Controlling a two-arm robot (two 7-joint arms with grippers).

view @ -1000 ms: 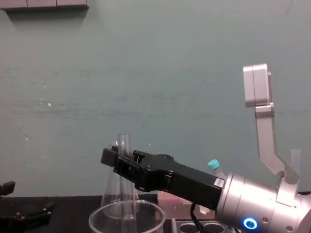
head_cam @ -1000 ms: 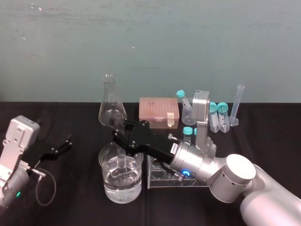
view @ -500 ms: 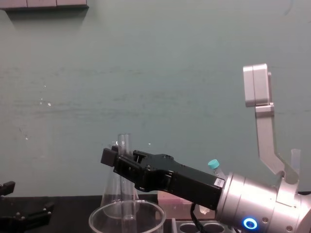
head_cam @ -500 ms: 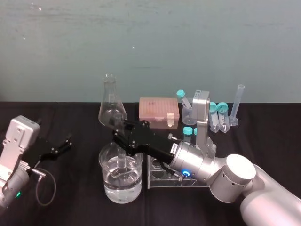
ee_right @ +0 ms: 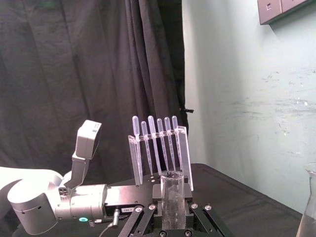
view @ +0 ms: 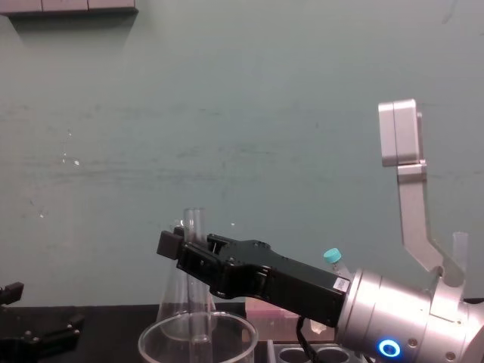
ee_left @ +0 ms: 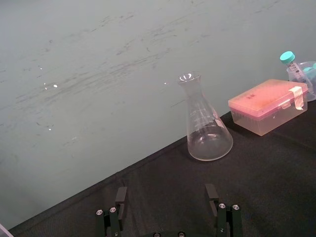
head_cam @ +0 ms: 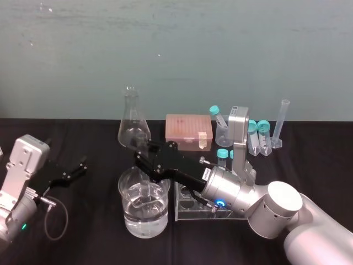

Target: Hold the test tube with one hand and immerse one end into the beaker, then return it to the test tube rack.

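Clamping the test tube [ee_right: 172, 197] upright, right end effector [head_cam: 144, 161] holds it in the beaker [head_cam: 131, 220] below, wrist label [head_cam: 204, 173] unreadable. Left end effector [head_cam: 78, 168] sits well apart, spread wide.

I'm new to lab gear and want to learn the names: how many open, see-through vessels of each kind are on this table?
Conical flask: 1
Beaker: 1
Test tube, held in the right tool with its lower end in the beaker: 1
Tall slim cylinder: 1
Small cup: 1
Total: 5
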